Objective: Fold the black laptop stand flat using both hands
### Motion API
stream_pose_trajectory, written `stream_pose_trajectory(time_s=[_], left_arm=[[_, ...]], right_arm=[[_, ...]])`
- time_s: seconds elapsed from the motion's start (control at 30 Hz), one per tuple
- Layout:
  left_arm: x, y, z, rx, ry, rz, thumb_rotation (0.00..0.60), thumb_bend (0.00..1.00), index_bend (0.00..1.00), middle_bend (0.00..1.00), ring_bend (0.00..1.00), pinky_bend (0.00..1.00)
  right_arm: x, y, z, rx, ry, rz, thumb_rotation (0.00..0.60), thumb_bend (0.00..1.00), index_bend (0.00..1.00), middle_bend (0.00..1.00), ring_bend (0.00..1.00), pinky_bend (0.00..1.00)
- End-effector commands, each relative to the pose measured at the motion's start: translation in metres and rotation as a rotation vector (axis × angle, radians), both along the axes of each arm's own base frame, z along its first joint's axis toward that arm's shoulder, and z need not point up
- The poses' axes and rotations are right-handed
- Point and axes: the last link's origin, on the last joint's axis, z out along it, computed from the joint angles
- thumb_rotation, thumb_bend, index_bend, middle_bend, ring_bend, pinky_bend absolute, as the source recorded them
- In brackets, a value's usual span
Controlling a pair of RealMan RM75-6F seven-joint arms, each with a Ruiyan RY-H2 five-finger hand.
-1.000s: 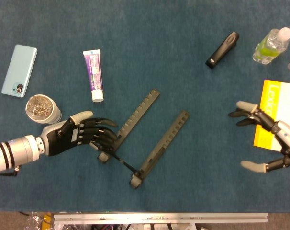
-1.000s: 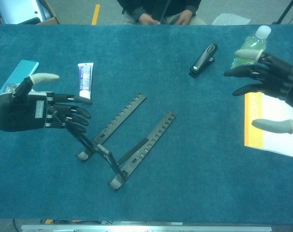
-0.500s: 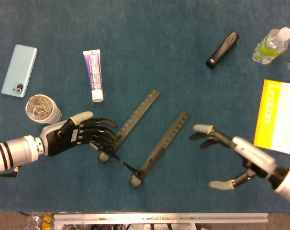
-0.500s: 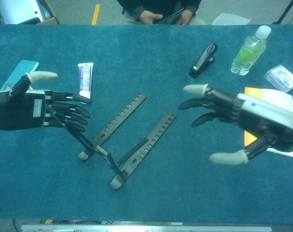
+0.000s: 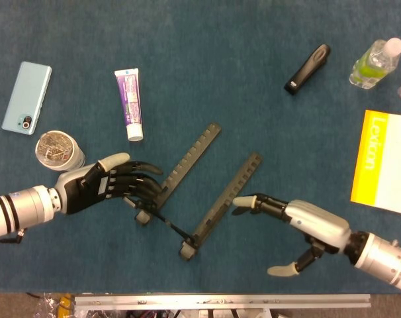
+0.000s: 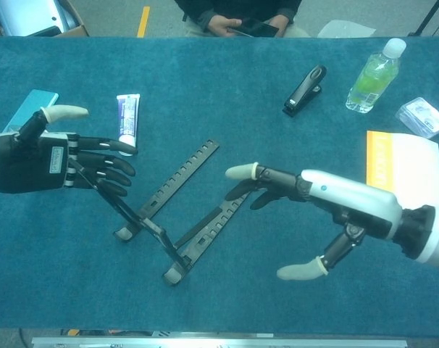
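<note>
The black metal laptop stand (image 5: 207, 192) lies near the middle of the blue cloth-covered table; its 2 long notched rails run side by side, slanting from the near-left up to the far-right; a thin crossbar joins their near ends; in the chest view a slim strut rises leftward, unfolded.

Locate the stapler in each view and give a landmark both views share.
Head view: stapler at upper right, lying diagonally.
Chest view: stapler upper right of centre, near the far edge.
Shared landmark: the green bottle just right of it in both.
</note>
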Motion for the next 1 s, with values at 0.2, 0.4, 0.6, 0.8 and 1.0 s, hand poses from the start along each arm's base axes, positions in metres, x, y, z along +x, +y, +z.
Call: stream_pose_trajectory(time_s=[0.2,0.4,0.6,0.8,1.0], left_arm=[[0.000,0.003,0.001,0.005,0.002,-0.002,0.085,0.34,0.19,0.30,0.23,0.18],[0.000,0.005,0.001,0.006,0.003,-0.001,0.088,0.34,0.19,0.30,0.23,0.18],[-0.002,0.007,0.001,0.009,0.000,0.005,0.090,0.34,0.19,0.30,0.23,0.18],[-0.003,0.008,0.003,0.015,-0.004,0.009,0.088,0.34,0.19,0.30,0.23,0.18],[-0.005,0.008,0.006,0.022,-0.007,0.016,0.089,0.34,0.19,0.30,0.23,0.18]], right_arm=[[0.014,-0.009,-0.016,-0.231,0.216,0.305,0.600,0.14,0.06,0.17,0.05,0.18],[0.021,-0.010,-0.027,-0.329,0.320,0.453,0.600,0.14,0.06,0.17,0.05,0.17],[0.031,-0.016,-0.046,-0.413,0.436,0.600,0.600,0.14,0.06,0.17,0.04,0.16],[0.038,-0.022,-0.054,-0.432,0.476,0.639,0.600,0.14,0.05,0.17,0.04,0.14],[0.047,-0.021,-0.059,-0.440,0.489,0.682,0.600,0.14,0.05,0.17,0.04,0.14]])
